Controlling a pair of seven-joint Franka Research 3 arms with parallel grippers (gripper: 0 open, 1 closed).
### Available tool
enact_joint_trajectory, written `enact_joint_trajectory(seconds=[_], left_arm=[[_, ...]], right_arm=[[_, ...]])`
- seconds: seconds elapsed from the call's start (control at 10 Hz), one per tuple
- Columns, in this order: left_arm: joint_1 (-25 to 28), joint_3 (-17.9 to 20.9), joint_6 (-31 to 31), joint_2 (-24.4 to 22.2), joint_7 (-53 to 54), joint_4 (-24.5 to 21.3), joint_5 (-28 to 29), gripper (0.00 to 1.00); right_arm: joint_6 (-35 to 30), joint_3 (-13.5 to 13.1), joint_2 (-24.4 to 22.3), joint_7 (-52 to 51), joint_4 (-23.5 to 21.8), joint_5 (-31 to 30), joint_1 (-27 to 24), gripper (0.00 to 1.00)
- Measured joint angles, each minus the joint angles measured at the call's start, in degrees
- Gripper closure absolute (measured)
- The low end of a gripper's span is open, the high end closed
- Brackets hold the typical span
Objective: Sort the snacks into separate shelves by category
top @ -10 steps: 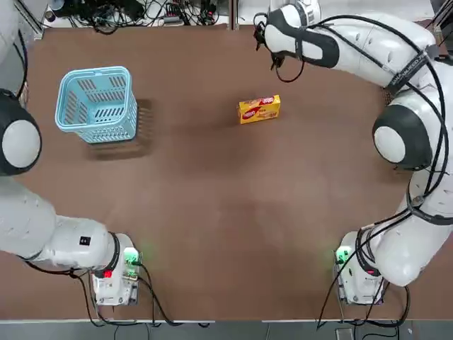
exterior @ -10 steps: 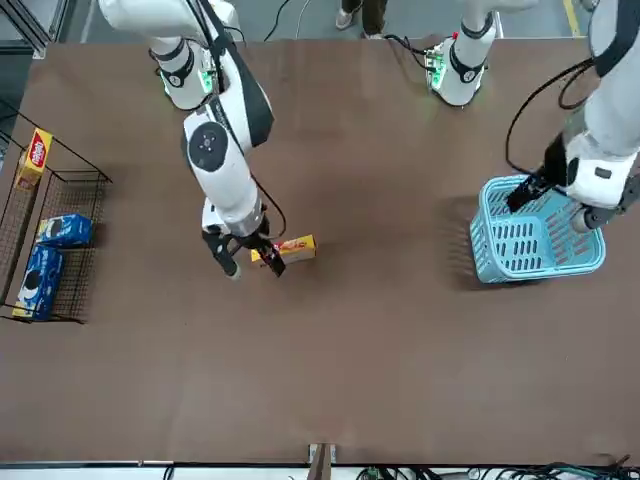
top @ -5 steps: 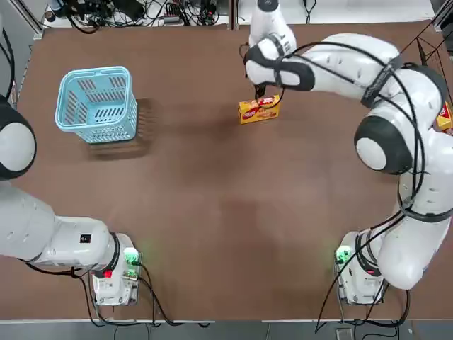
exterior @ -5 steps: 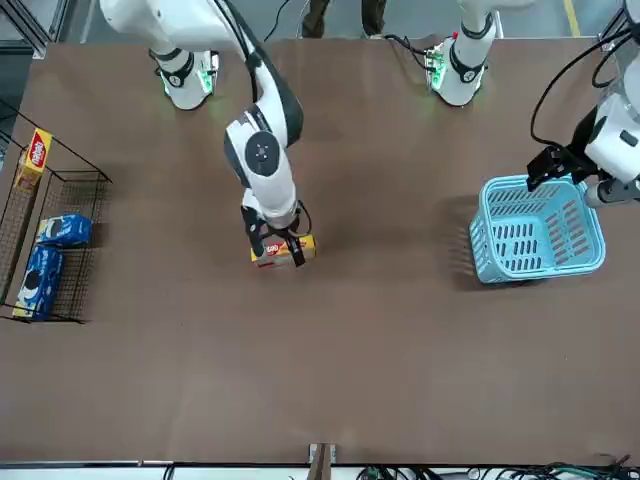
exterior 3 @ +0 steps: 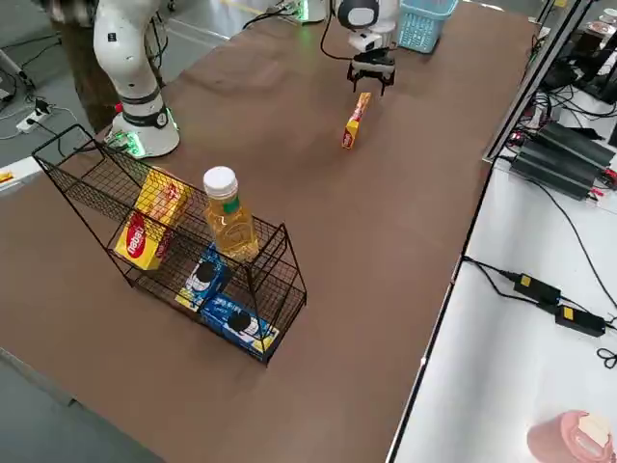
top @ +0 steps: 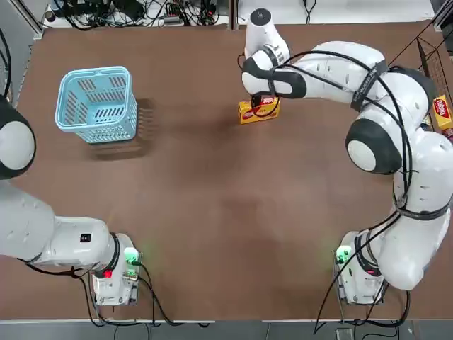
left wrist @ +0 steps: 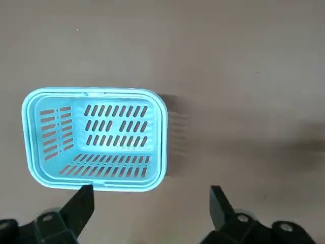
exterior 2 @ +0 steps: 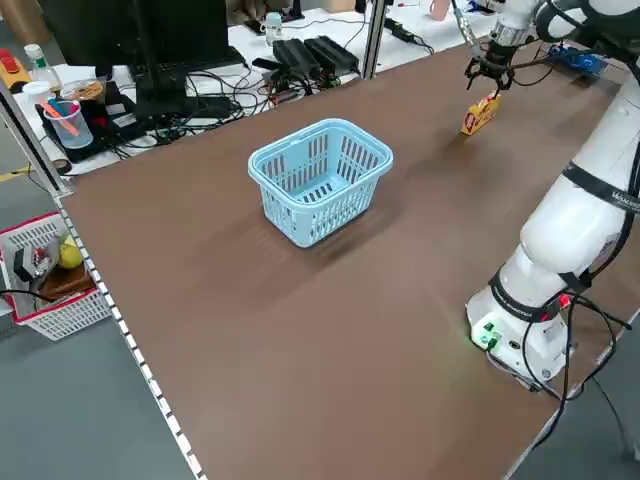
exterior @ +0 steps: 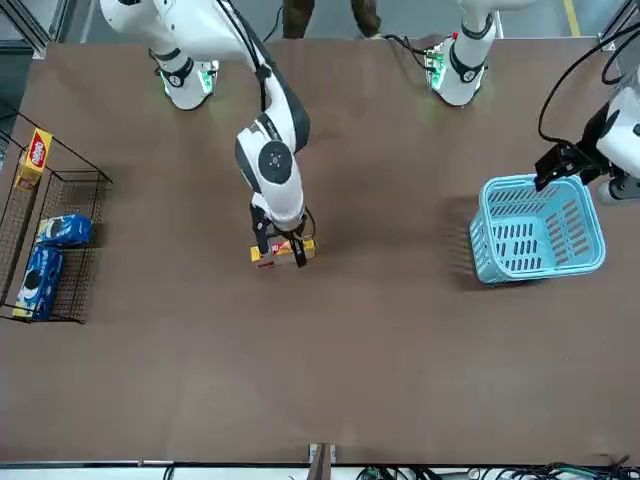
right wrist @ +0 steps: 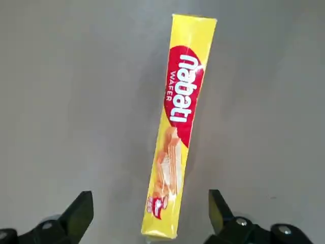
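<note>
One yellow-orange snack packet [top: 259, 110] with a red oval logo stands on its edge at the table's far middle. My right gripper [exterior: 282, 243] hangs just above this packet [right wrist: 179, 132], open, with one finger on each side and not touching it. The black wire shelves [exterior 3: 96, 188] stand at the table's right edge. They hold yellow packets [exterior 3: 149, 227] and blue packets [exterior 3: 204, 273] on the same level. My left gripper [left wrist: 151, 201] is open and holds nothing, hovering beside the light-blue basket [left wrist: 96, 137].
A bottle of amber drink [exterior 3: 228, 214] stands inside the shelves. The basket [top: 97, 103] sits at the far left of the table. Cables and power supplies [exterior 2: 310, 55] lie on the bench beyond the far edge.
My right gripper has swung from beyond the yellow packet to straddle it from above, still open. My left arm has barely moved, staying beside the basket.
</note>
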Motion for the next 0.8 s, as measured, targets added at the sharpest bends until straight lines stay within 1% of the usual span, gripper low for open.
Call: enact_joint_trajectory(seconds=[0.4, 0.8], left_arm=[[-0.3, -1.7, 0.0, 0.0, -0.1, 1.6, 0.0, 0.00], [-0.2, -1.7, 0.0, 0.2, 0.0, 1.6, 0.0, 0.00]], right_arm=[[0.1, -0.3, 2.4, 0.7, 3.6, -3.2, -0.4, 0.00], [0.1, -0.3, 3.7, 1.6, 3.8, -4.5, -0.9, 0.00]])
